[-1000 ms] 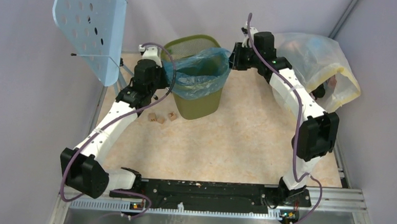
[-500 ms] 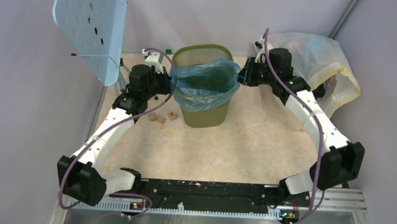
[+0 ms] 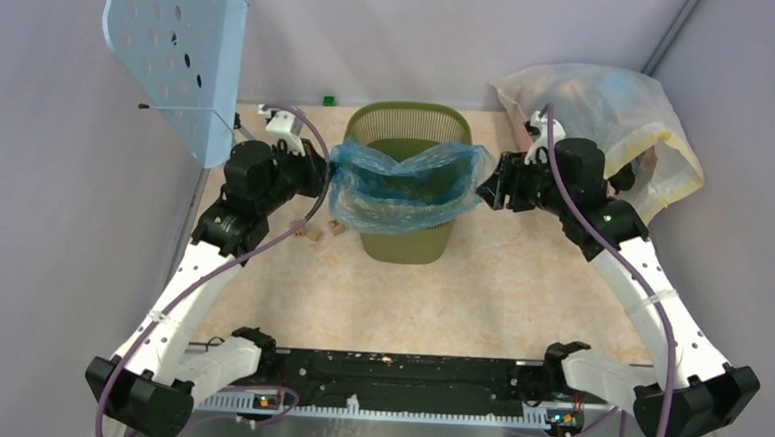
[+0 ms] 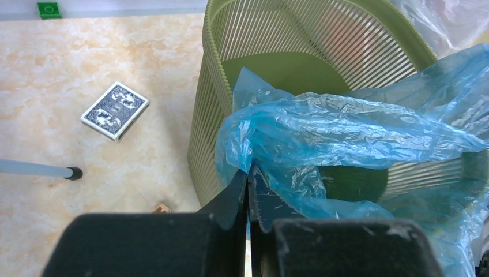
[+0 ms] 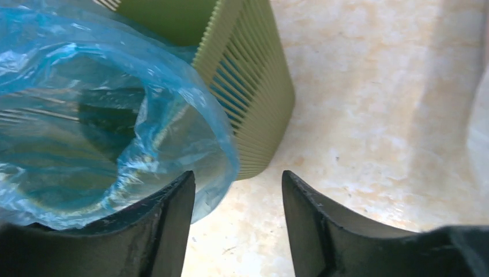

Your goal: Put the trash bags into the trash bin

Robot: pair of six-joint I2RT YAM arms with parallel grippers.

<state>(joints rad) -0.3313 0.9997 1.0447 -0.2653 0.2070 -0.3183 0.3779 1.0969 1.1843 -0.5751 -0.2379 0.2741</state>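
The olive-green trash bin (image 3: 403, 243) stands upright at the back middle of the table. The light-blue trash bag (image 3: 405, 184) is stretched over its near rim and hangs partly inside and outside. My left gripper (image 3: 328, 175) is shut on the bag's left edge; the left wrist view shows the bag (image 4: 346, 130) pinched between the closed fingers (image 4: 230, 193) beside the bin (image 4: 277, 34). My right gripper (image 3: 485, 189) is open at the bag's right edge; in the right wrist view the bag (image 5: 115, 127) lies against its left finger (image 5: 167, 213), with bare table between the jaws, next to the bin (image 5: 254, 86).
A large yellowish-clear stuffed bag (image 3: 609, 125) lies at the back right, behind the right arm. A light-blue perforated panel (image 3: 177, 52) stands at the back left. Small wooden blocks (image 3: 315, 233) lie left of the bin. A card deck (image 4: 114, 109) and a small green block (image 4: 49, 10) lie on the table.
Both arms have swung toward the near side with the bag's edges. The bin has shifted right and nearer. The bag now stretches wide across the bin's near rim.
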